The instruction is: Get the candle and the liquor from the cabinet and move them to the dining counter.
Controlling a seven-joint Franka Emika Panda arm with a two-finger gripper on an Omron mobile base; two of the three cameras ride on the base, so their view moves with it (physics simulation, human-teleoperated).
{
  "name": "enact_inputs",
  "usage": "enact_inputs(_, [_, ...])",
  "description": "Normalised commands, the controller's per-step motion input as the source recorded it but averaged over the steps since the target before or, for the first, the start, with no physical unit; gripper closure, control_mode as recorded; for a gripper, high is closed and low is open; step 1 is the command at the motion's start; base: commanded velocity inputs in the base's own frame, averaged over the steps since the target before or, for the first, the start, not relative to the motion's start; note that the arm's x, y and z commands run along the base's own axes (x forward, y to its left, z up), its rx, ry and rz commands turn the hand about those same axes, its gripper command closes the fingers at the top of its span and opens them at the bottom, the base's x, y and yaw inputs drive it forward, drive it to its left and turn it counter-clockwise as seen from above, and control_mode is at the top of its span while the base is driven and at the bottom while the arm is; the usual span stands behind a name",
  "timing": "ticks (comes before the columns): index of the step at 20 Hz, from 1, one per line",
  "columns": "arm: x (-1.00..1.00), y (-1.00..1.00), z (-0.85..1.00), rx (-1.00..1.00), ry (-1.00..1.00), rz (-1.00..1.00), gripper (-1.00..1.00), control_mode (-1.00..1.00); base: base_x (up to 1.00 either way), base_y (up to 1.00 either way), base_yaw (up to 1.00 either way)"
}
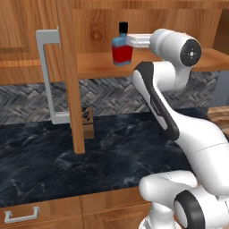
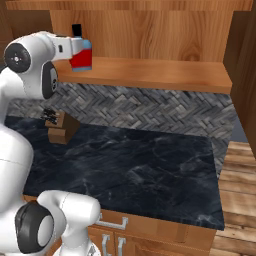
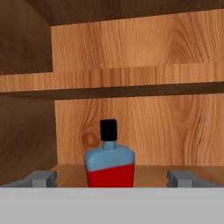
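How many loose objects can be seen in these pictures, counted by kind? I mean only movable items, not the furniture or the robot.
Bottles: 1, the liquor, upright on the cabinet shelf, ahead of the open gripper.
Knife blocks: 1, the brown knife block on the black counter.
Candles: 0 visible.
Total: 2

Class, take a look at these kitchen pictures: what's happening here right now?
The white robot arm is reaching into the open wooden cabinet toward the liquor bottle, which stands upright on the lower shelf. The gripper has its jaws open on either side of the bottle, not yet closed. A knife block sits on the black counter below.
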Motion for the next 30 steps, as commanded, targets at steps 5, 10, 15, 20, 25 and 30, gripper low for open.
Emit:
enact_inputs(5, [0.38,0.00,0.00,0.00,0.06,0.00,-1.00,-1.00,0.00,0.00,0.00])
enact_inputs(10, [0.40,0.01,0.00,0.00,0.09,0.00,-1.00,-1.00,0.00,0.00,0.00])
enact_inputs(15, [0.37,0.03,0.00,0.00,0.06,0.00,-1.00,-1.00,0.00,0.00,0.00])
enact_inputs(20, [0.35,0.00,0.00,0.00,0.02,0.00,-1.00,-1.00,0.00,0.00,0.00])
enact_inputs(25, [0.20,0.01,0.00,0.00,0.00,0.00,-1.00,-1.00,0.00,0.00,0.00])
enact_inputs(30, [0.08,0.05,0.00,0.00,0.02,0.00,-1.00,-1.00,0.00,0.00,0.00])
